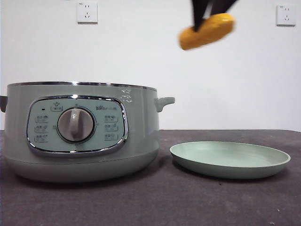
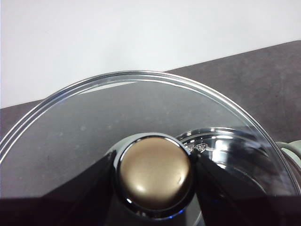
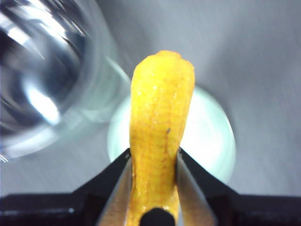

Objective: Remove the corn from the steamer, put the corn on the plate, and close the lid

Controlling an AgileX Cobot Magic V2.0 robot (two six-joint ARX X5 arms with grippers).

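Note:
My right gripper [image 1: 207, 21] is shut on the yellow-orange corn [image 1: 207, 31] and holds it high in the air, above the pale green plate [image 1: 230, 159] on the table. In the right wrist view the corn [image 3: 160, 136] sits between the jaws with the plate [image 3: 211, 136] below it. The sage-green steamer [image 1: 80, 132] stands at the left with no lid on it. My left gripper [image 2: 155, 172] is shut on the knob [image 2: 155, 176] of the glass lid [image 2: 94, 136] and holds it up, out of the front view.
The steamer's open rim [image 3: 33, 94] shows blurred in the right wrist view. A dark grey cloth [image 1: 164, 202] covers the table. Wall sockets [image 1: 87, 12] are on the white wall behind.

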